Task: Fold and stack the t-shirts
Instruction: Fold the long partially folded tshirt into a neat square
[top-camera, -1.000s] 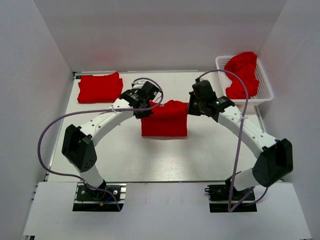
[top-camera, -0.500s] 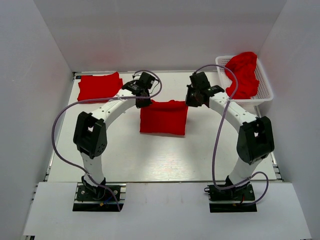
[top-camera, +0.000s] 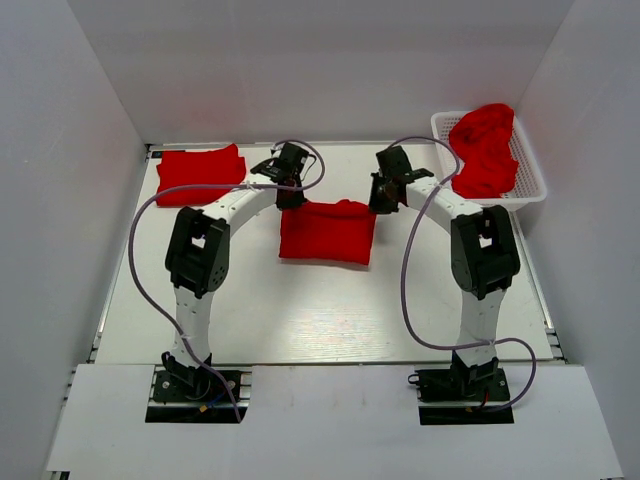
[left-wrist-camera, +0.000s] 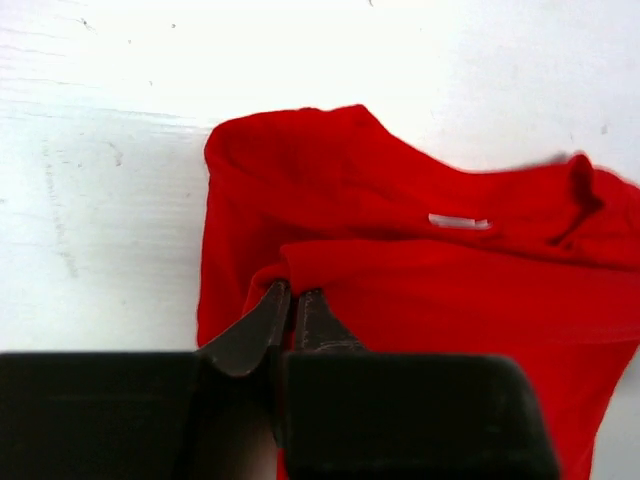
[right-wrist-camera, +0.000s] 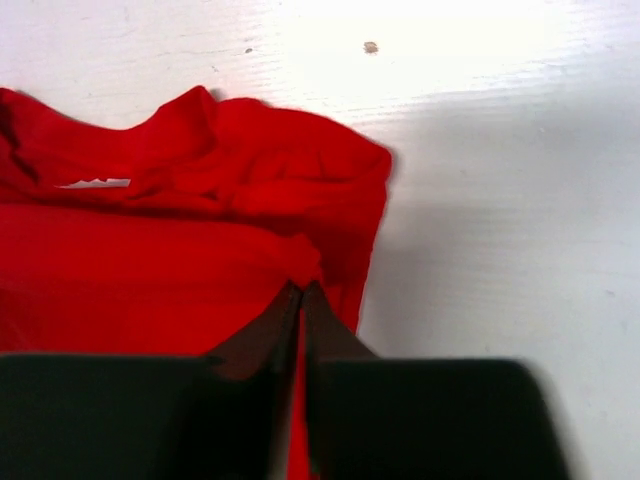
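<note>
**A:** Start nearest the arm bases. What's there?

**B:** Bare counter (top-camera: 300, 310), nothing on it. Further in, at mid-counter, lies the red t-shirt (top-camera: 327, 232) being worked on. It is doubled into a rough rectangle.

**A:** And the hands?

**B:** Both are at its far edge. The left hand (left-wrist-camera: 293, 300) is clenched on a fold of the upper layer near the shirt's left corner. The right hand (right-wrist-camera: 302, 298) is pinched shut on the upper layer at the right side. The collar and its white label (left-wrist-camera: 458, 221) lie just beyond both.

**A:** So which step is this?

**B:** I'd judge it's the end of a fold, with the upper layer brought up toward the collar. The next move calls for setting that edge down square with the layer beneath. Both hands should then let go together so neither corner drags. After that the shirt has to travel to the folded t-shirt (top-camera: 200, 170) at the far left.

**A:** What can't you make out?

**B:** How many layers each hand pinches, because the cloth covers the fingertips. Each wrist view cuts off the shirt's near part behind the hand's own body. I can't tell whether the far-left pile is one shirt or several. The same goes for the crumpled red heap (top-camera: 485, 150) in the white basket (top-camera: 532, 178) at the far right.
</note>
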